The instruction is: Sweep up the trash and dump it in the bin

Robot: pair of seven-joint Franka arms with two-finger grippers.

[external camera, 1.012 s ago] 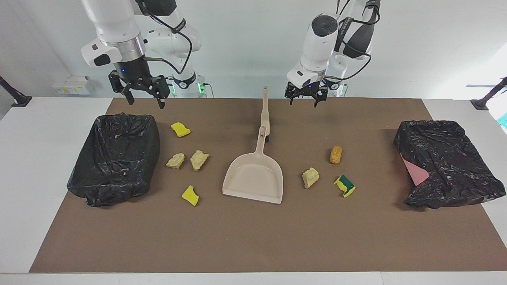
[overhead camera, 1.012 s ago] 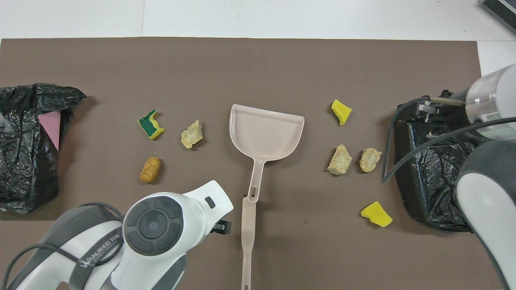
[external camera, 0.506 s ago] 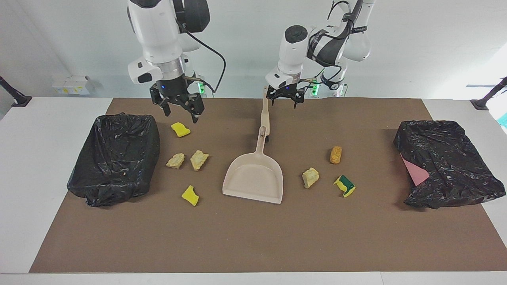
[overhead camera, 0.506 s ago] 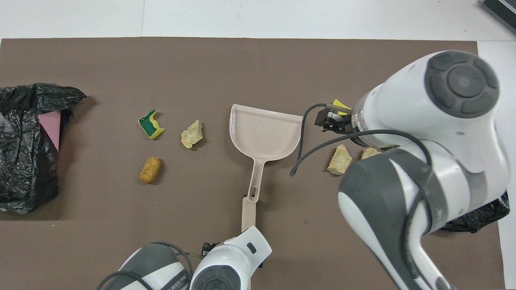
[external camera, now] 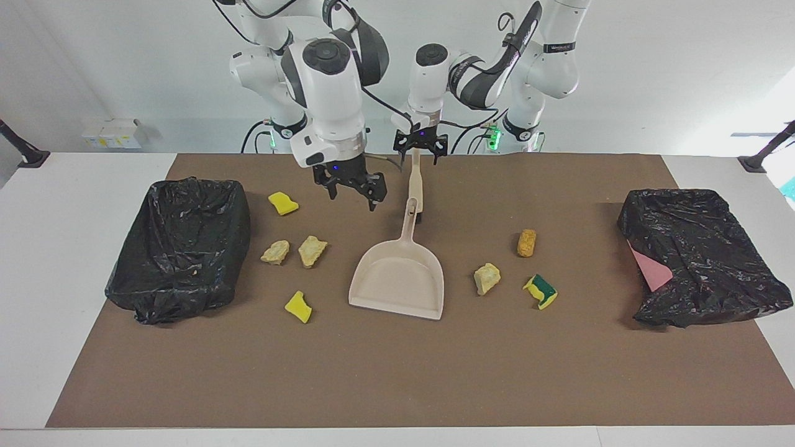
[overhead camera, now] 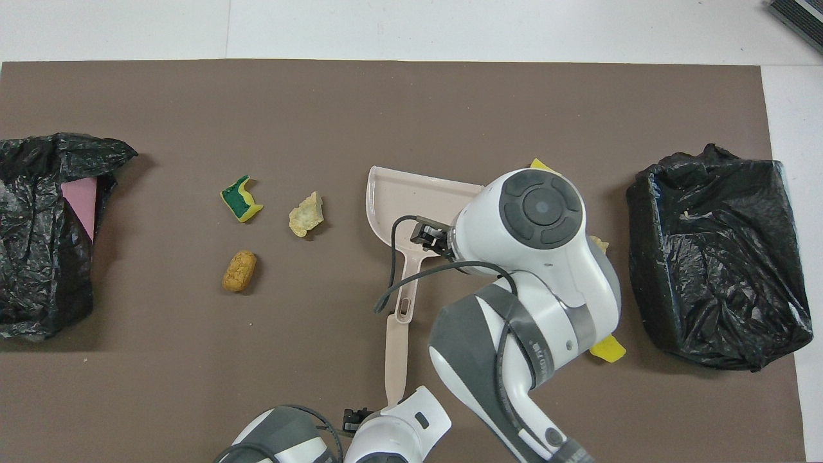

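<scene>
The trash lies scattered on the brown mat around a beige dustpan [external camera: 400, 282]. Toward the right arm's end are two yellow sponge bits [external camera: 283, 203] [external camera: 299, 306] and two pale chunks [external camera: 275, 251] [external camera: 312, 250]. Toward the left arm's end are a pale chunk [external camera: 486, 277], an orange-brown lump [external camera: 526, 242] and a yellow-green sponge [external camera: 540, 291]. My right gripper [external camera: 352, 194] hangs open and empty over the mat beside the dustpan's handle [external camera: 408, 223]. My left gripper [external camera: 420, 154] is open over the robots' end of a long beige tool handle [external camera: 415, 180].
One black-bagged bin [external camera: 180, 248] stands at the right arm's end of the mat. A second black-bagged bin [external camera: 702, 254], with pink showing at its side, stands at the left arm's end. In the overhead view the right arm [overhead camera: 540, 244] hides part of the dustpan and nearby scraps.
The right gripper swung from over the bin at its end toward the dustpan's handle and came lower. The left gripper shifted sideways to the long handle's end. Nothing on the mat moved.
</scene>
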